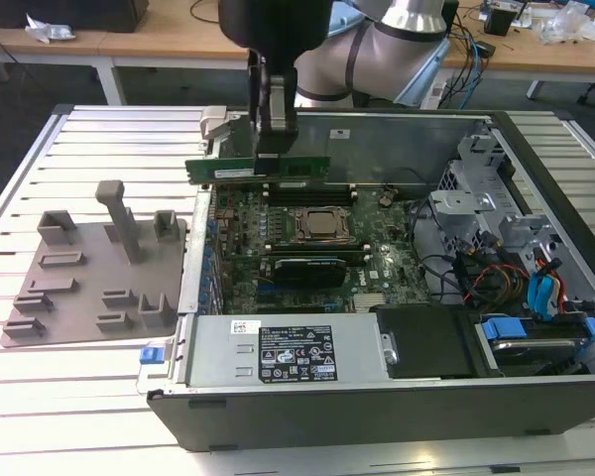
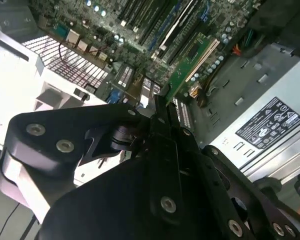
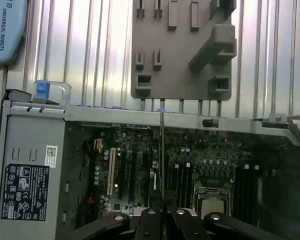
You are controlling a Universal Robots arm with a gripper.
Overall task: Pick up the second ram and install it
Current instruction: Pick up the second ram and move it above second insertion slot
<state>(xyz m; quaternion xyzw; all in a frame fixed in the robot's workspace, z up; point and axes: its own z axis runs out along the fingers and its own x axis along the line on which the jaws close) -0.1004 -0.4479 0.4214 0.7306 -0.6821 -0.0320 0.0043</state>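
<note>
**Second ram (image 1: pixel 223 171), a long thin green circuit-board stick, held over the case**

The stick sits upper centre of the exterior view. It is level, pinched mid-length by the closed black two-finger gripper (image 1: pixel 278 149), and hangs above the far edge of the green motherboard (image 1: pixel 382 263) inside the open grey metal computer case (image 1: pixel 397 134). It is not seated in any slot yet.

Risk, as a judgement: the grip is narrow, so the stick could tilt. If it is off-line with the slot or its notch is mismatched, pressing down could bend it or leave it half-latched.

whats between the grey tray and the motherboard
The case's metal side wall stands between the grey tray and the motherboard, as the exterior view shows.
</note>
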